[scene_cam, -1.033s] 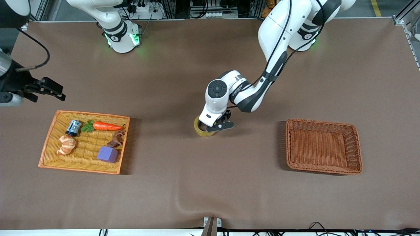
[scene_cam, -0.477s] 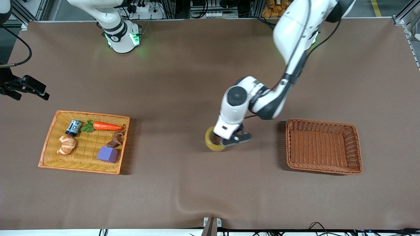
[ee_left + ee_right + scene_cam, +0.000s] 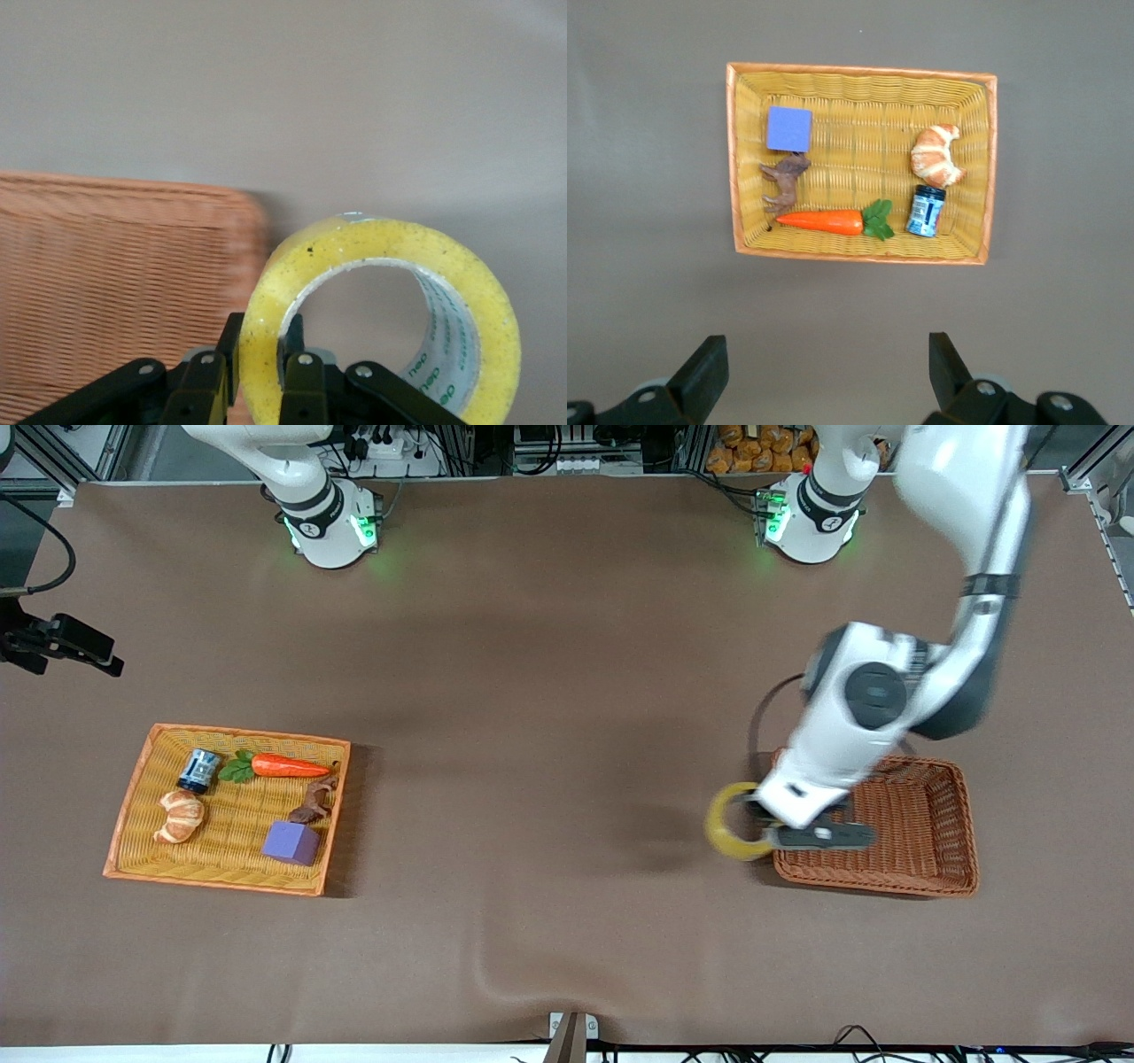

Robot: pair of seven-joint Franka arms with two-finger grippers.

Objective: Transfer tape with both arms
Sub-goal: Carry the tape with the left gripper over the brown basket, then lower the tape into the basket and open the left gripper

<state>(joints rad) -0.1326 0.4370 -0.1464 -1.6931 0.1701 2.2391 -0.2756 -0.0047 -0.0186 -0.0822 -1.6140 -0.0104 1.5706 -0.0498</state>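
At the frame's right, the left gripper (image 3: 769,834) angles downward clamping the tape (image 3: 728,834) beside the brown basket (image 3: 961,815), while the right gripper (image 3: 824,376) hangs spread wide over bare table near the yellow tray (image 3: 859,252).

High front camera faces both bases; wrist cameras look down pincers.

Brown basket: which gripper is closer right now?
Left. The left gripper, shut on the tape, is over the brown basket rim. The right gripper waits, open, at the right arm's end of the table.
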